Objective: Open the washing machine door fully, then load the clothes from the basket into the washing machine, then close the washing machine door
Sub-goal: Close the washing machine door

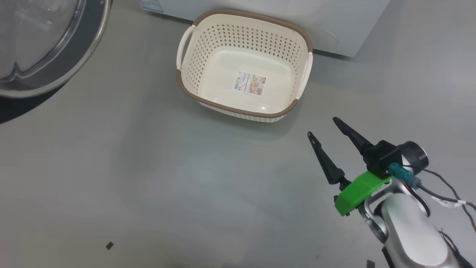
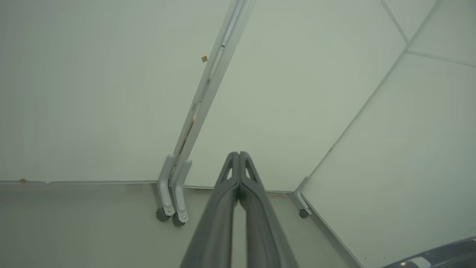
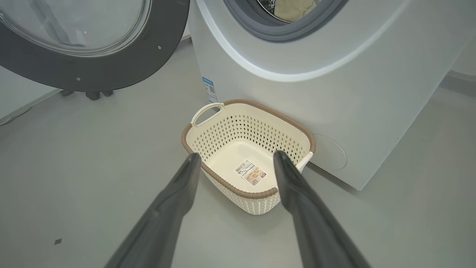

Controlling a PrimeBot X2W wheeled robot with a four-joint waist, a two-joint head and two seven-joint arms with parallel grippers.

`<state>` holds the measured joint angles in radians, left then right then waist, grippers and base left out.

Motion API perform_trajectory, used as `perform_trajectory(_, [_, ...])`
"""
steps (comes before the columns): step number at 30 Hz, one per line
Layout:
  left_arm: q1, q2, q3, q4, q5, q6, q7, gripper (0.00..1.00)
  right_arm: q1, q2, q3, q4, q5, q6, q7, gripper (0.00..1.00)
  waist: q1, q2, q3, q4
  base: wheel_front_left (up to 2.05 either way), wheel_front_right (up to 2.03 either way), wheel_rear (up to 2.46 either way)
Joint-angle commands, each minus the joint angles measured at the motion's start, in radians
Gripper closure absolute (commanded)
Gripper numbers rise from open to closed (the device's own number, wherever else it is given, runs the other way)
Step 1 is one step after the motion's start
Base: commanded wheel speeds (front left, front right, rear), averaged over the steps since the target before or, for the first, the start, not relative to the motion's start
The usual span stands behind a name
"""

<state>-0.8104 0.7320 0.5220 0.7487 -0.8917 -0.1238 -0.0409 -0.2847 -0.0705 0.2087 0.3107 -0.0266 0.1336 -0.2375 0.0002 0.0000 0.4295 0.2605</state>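
While the right gripper (image 1: 322, 126) is hovering above the grey floor (image 1: 148, 178) with its 2 dark fingers spread wide and nothing between them, the basket (image 1: 241, 37) is standing on the floor, further away and a little to the left of it. The fingers are pointing toward the basket but are not touching it. The basket is sitting upright, just beside the lower front of the washing machine (image 3: 297, 93); I cannot tell if the 2 are touching. The paper label (image 1: 250, 84) on the basket's bottom is showing fully.

The washing machine door (image 3: 111, 76) is standing open at the left of the machine, with its glass bowl bulging out of the black ring. In the right wrist view the grey gasket (image 3: 260, 31) is framing the round opening, and a piece of the clothes (image 3: 293, 9), pale cream-yellow, is lying inside the drum at the far edge of that view. A small blue label (image 3: 210, 89) is sticking on the machine's front near its lower left corner.

The left gripper (image 2: 238, 153) is pressing its 2 fingers together tip to tip and is holding nothing. It is pointing at white partition panels (image 2: 93, 93) that are standing on small casters (image 2: 163, 214).
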Motion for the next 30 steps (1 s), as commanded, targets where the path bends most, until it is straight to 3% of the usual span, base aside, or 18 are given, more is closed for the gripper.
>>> perform_trajectory(1, [-0.011,0.099,0.028,-0.009,-0.005,-0.004,0.012,1.0,-0.027,0.006,0.025,-0.028,-0.001,-0.003,-0.009,0.0,-0.0002,0.0,0.013,-0.026,0.0,0.0,0.0])
perform_trajectory(9, [-0.167,0.136,0.068,0.229,-0.123,-0.003,0.143,1.0,-0.038,0.014,0.026,-0.019,0.003,-0.003,-0.018,0.0,-0.0002,0.0,0.023,-0.088,0.0,0.0,0.0])
perform_trajectory(17, [-0.244,0.163,0.107,0.361,-0.211,-0.004,0.272,1.0,-0.037,0.018,0.022,-0.013,0.004,-0.003,-0.023,0.0,-0.0002,0.0,0.011,-0.12,0.0,0.0,0.0])
perform_trajectory(23, [-0.246,0.146,0.069,0.351,-0.241,-0.006,0.423,1.0,-0.034,0.019,0.019,-0.01,0.004,-0.003,-0.024,0.0,-0.0002,0.0,-0.001,-0.125,0.0,0.0,0.0])
perform_trajectory(30, [-0.202,0.113,0.047,0.295,-0.284,-0.007,0.502,1.0,-0.028,0.02,0.021,-0.012,0.012,-0.003,-0.024,0.0,-0.0002,0.0,-0.023,-0.124,0.0,0.0,0.0])
